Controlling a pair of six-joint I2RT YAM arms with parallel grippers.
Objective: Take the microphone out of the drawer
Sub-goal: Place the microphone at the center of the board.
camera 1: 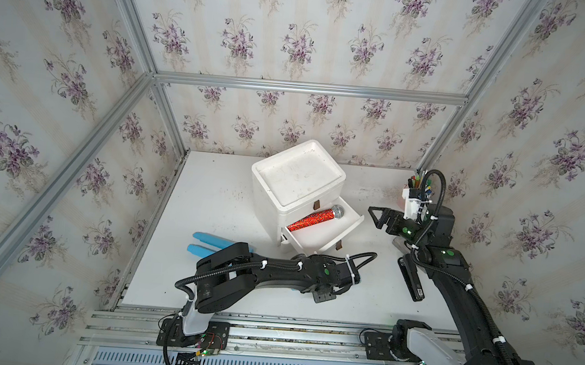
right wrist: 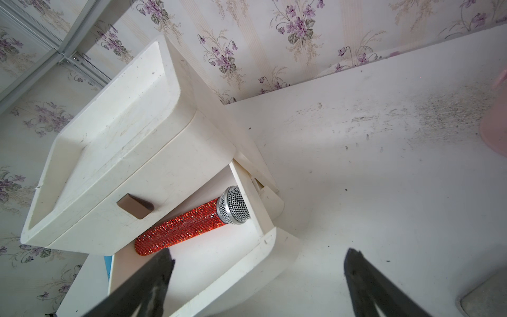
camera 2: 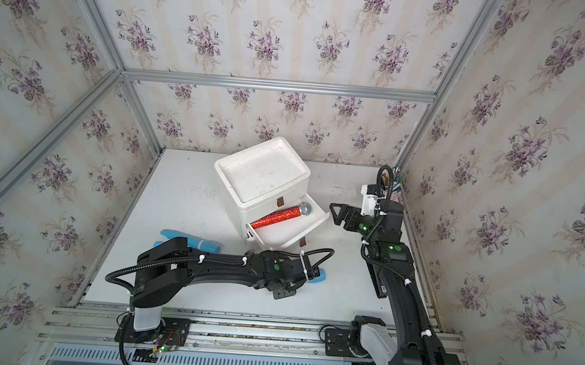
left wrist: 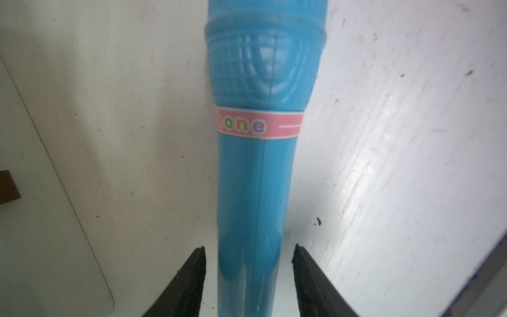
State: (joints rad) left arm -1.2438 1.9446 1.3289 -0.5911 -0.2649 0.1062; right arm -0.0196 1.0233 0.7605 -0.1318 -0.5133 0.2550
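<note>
The left gripper (left wrist: 248, 251) stands slightly apart astride a blue toy microphone (left wrist: 255, 178) on the worktop (left wrist: 384, 164). The red glitter microphone (camera 1: 313, 218) lies diagonally in the open drawer (camera 1: 318, 245). It looks rigid, probably light, with a rough skin, so mid-handle is the place to grip. The right gripper (right wrist: 259, 255) gapes wide beside the drawer.

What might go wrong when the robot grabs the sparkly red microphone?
1. The red microphone lies slanted in the drawer, close under the cabinet. The open right gripper might bump either one and shove the cabinet.
2. It is round and glittery, so it may roll or slip from the grip.
3. The left gripper sits open astride a blue microphone, with its arm just in front of the drawer. The two arms might collide.
</note>
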